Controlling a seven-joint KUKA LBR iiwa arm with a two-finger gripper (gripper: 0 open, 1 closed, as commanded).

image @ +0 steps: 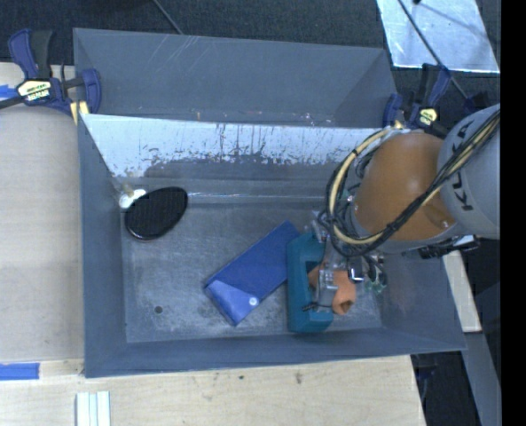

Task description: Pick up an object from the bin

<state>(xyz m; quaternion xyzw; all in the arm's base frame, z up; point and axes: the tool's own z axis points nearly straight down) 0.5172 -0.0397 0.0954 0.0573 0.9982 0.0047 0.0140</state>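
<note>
In the camera view, the tool point(330, 284) is low in the near right of the bin point(165, 282), directly over a teal block point(300, 313) that touches a flat blue box point(255, 272). I cannot tell how far the tool is open. A black oval brush point(156, 211) lies at the far left.

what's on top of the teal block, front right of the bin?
The gripper hangs over the right side of the teal block and hides that part. The blue flat box lies against its left edge; whether it overlaps cannot be told.
</note>
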